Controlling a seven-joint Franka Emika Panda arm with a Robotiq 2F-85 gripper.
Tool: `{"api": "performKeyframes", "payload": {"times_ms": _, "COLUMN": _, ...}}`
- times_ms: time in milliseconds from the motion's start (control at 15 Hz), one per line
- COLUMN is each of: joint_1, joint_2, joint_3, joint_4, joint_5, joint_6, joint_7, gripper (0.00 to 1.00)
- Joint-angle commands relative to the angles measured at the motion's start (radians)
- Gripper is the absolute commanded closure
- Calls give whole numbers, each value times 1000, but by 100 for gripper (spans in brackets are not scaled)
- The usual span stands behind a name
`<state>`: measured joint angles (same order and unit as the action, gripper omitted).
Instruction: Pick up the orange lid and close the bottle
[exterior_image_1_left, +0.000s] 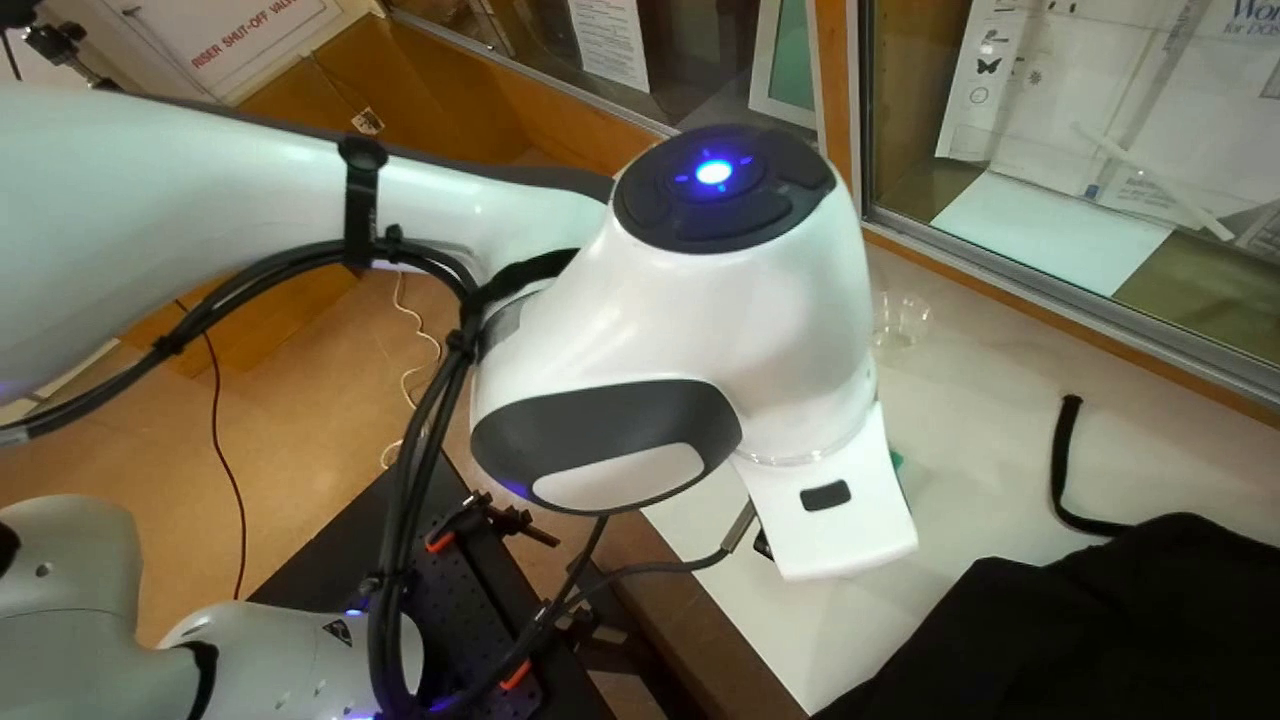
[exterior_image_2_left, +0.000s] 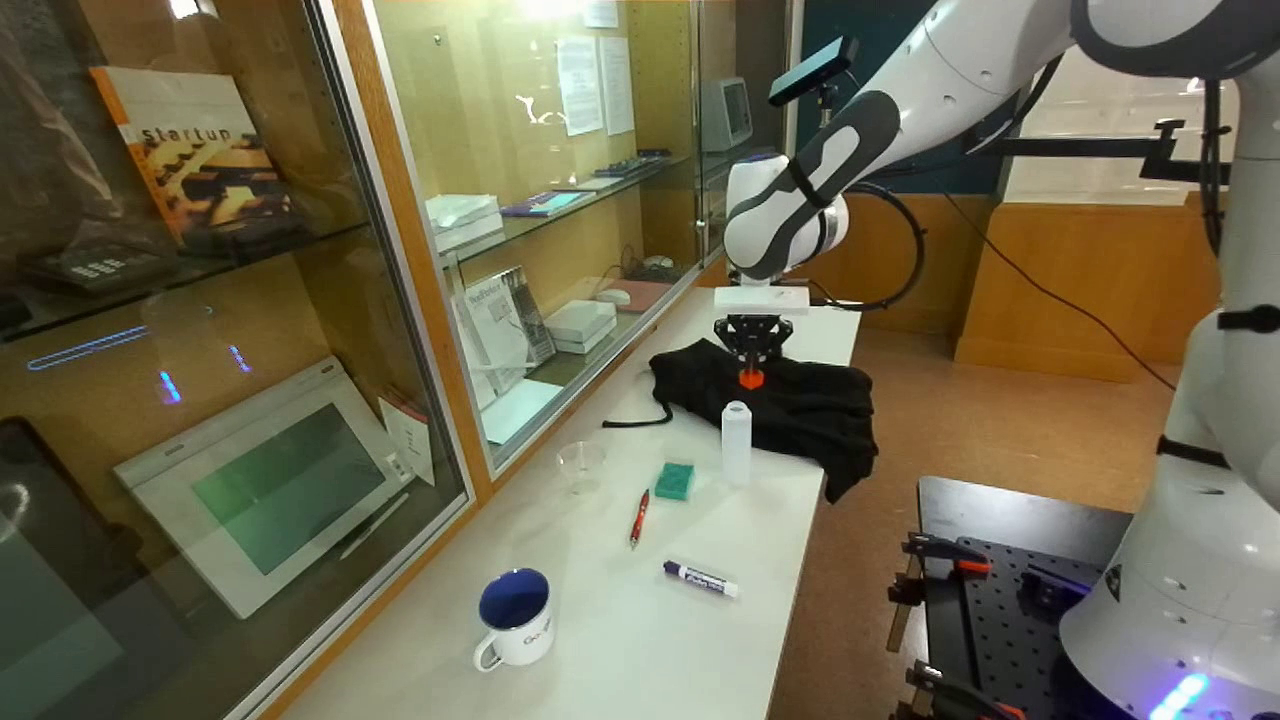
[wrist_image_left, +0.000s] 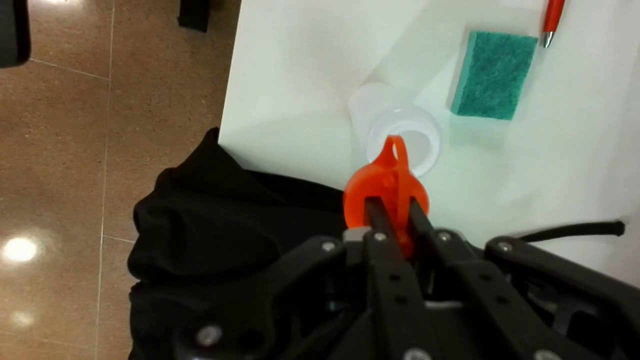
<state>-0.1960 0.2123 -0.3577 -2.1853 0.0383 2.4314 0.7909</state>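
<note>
The orange lid (wrist_image_left: 362, 192) is a round cap with a raised loop on top. My gripper (wrist_image_left: 392, 207) is shut on the lid's upright loop in the wrist view. In an exterior view the gripper (exterior_image_2_left: 752, 352) points down and holds the lid (exterior_image_2_left: 751, 379) in the air above the black cloth. The white translucent bottle (exterior_image_2_left: 736, 445) stands upright and open on the table. In the wrist view the bottle's open mouth (wrist_image_left: 431, 137) lies just beyond the lid, which overlaps its near rim. In an exterior view the arm hides the gripper, lid and bottle.
A black cloth (exterior_image_2_left: 800, 405) lies behind the bottle and hangs over the table edge. A green sponge (exterior_image_2_left: 674, 481), red pen (exterior_image_2_left: 639, 518), marker (exterior_image_2_left: 700, 579), mug (exterior_image_2_left: 518, 618) and clear cup (exterior_image_2_left: 580, 468) are on the table (exterior_image_2_left: 620, 640). A glass cabinet (exterior_image_2_left: 480, 470) borders it.
</note>
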Motion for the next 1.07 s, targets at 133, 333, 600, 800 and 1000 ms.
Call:
{"api": "performKeyframes", "payload": {"times_ms": 133, "joint_1": -24, "joint_2": 69, "joint_3": 40, "joint_4": 42, "joint_5": 94, "joint_6": -19, "joint_7": -14, "gripper": 97}}
{"api": "performKeyframes", "payload": {"times_ms": 333, "joint_1": -20, "joint_2": 99, "joint_3": 39, "joint_4": 51, "joint_5": 104, "joint_6": -8, "joint_7": -1, "gripper": 97}}
{"api": "performKeyframes", "payload": {"times_ms": 600, "joint_1": -18, "joint_2": 116, "joint_3": 35, "joint_4": 56, "joint_5": 113, "joint_6": 37, "joint_7": 8, "gripper": 97}}
{"api": "performKeyframes", "payload": {"times_ms": 800, "joint_1": -19, "joint_2": 125, "joint_3": 36, "joint_4": 66, "joint_5": 123, "joint_6": 51, "joint_7": 7, "gripper": 97}}
{"api": "performKeyframes", "payload": {"times_ms": 1000, "joint_1": -17, "joint_2": 135, "joint_3": 36, "joint_4": 78, "joint_5": 125, "joint_6": 42, "joint_7": 10, "gripper": 97}}
